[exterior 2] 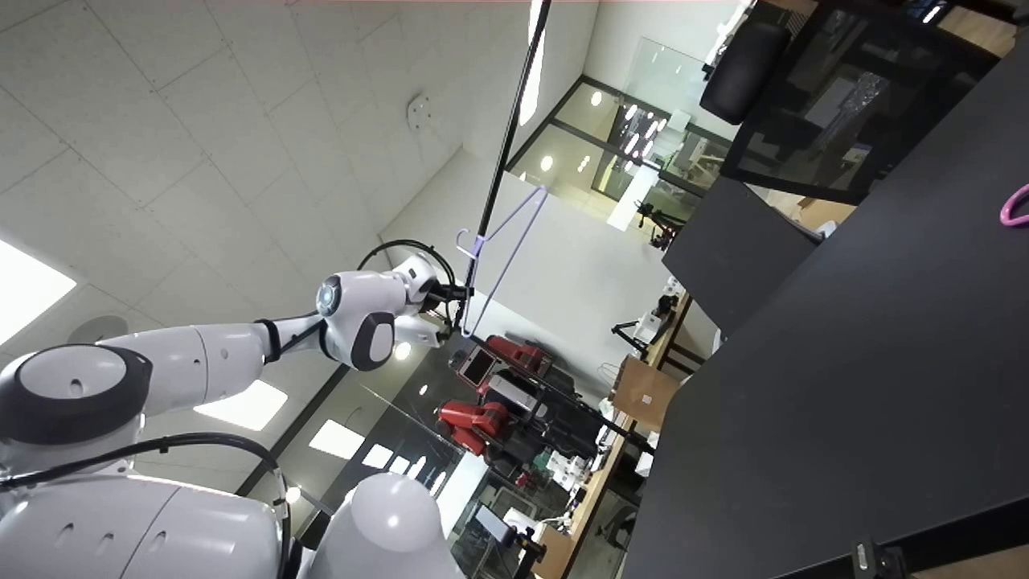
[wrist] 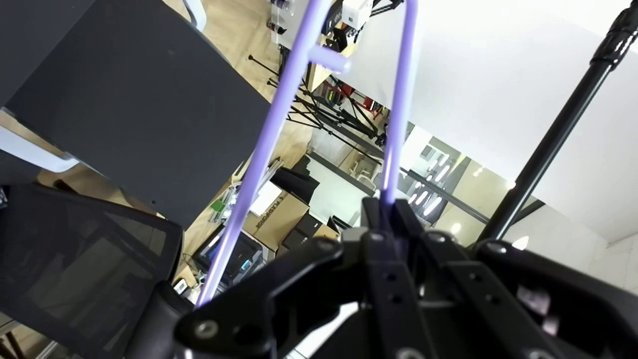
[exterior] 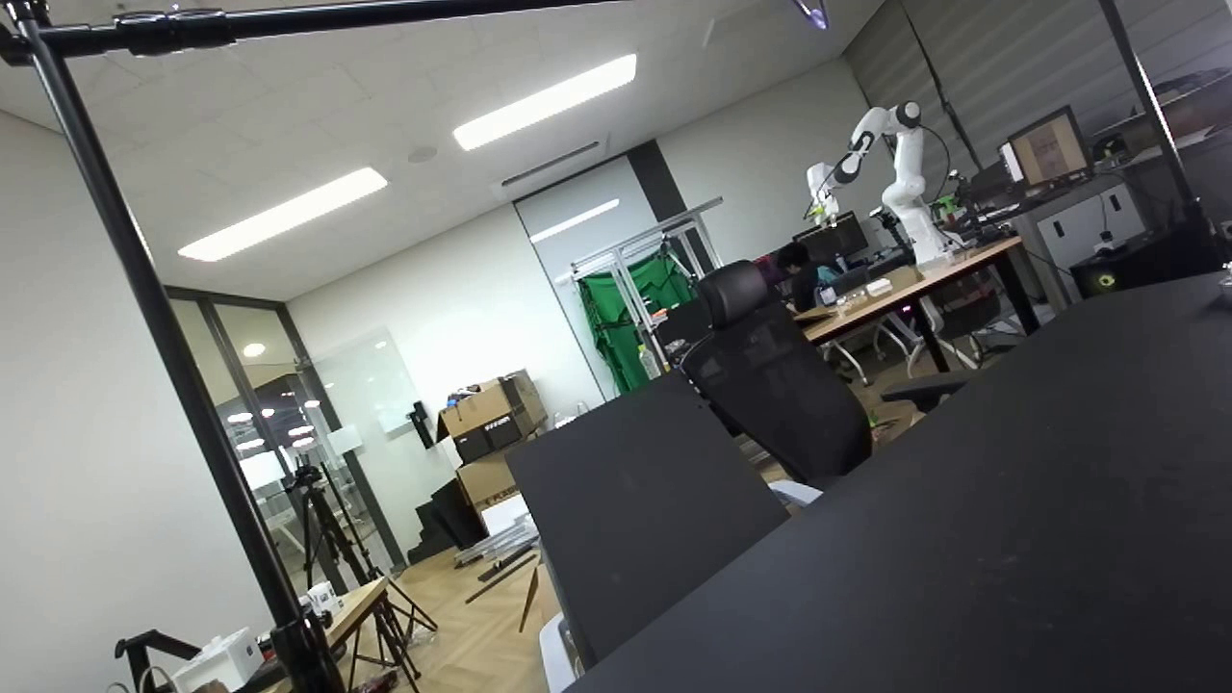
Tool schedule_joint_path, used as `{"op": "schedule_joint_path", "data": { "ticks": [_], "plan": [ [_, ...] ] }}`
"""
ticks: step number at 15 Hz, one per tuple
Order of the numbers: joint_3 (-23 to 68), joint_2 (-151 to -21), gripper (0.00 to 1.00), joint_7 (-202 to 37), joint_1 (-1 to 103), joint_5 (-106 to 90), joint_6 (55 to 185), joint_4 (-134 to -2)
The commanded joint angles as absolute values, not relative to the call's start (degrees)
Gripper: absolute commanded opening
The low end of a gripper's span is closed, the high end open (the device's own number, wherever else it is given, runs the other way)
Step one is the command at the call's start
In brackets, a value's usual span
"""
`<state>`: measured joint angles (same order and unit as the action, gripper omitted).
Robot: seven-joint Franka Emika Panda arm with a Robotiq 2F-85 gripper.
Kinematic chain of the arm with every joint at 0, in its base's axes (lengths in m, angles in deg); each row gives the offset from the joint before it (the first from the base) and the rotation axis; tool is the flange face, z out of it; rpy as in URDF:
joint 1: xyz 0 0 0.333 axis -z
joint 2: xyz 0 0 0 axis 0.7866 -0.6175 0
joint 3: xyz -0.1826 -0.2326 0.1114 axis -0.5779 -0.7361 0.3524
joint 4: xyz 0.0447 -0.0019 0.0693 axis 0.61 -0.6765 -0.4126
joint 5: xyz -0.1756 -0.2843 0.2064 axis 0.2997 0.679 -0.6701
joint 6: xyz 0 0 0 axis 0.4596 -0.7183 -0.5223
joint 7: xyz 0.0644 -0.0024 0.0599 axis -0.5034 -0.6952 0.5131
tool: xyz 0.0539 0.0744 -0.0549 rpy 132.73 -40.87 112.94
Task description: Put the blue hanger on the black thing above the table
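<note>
The blue hanger (exterior 2: 509, 269) is a thin blue-purple triangle held up in the air; its long sides also fill the wrist view (wrist: 264, 144) and one tip shows at the top of an exterior view (exterior: 813, 13). My gripper (wrist: 387, 204) is shut on one side of it; it also shows in an exterior view (exterior 2: 463, 294). The level black bar (exterior 2: 514, 104) crosses behind the hanger's collar there; it also shows in an exterior view (exterior: 385, 13) and at the right of the wrist view (wrist: 553, 142). I cannot tell whether hook and bar touch. The black table (exterior 2: 804, 362) lies below.
An upright black pole (exterior: 173, 337) meets the level bar's end and also shows in an exterior view (exterior 2: 563, 394). A black chair (exterior: 780, 385) stands at the table's edge. A pink object (exterior 2: 1011, 213) is on the table at the frame edge.
</note>
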<state>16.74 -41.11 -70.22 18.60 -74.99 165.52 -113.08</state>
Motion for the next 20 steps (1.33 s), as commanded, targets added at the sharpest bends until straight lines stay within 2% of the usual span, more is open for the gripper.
{"op": "schedule_joint_path", "data": {
  "ticks": [1,15,20],
  "plan": [
    [12.1,-43.7,0.02,-67.8,15.6,-76.4,164.4,-108.9],
    [-1.9,-46.3,0.02,-60.1,13.7,-75.4,143.3,-100.8],
    [-3.8,-47.4,0.02,-59.3,13.9,-75.2,140.5,-97.8]
  ]
}}
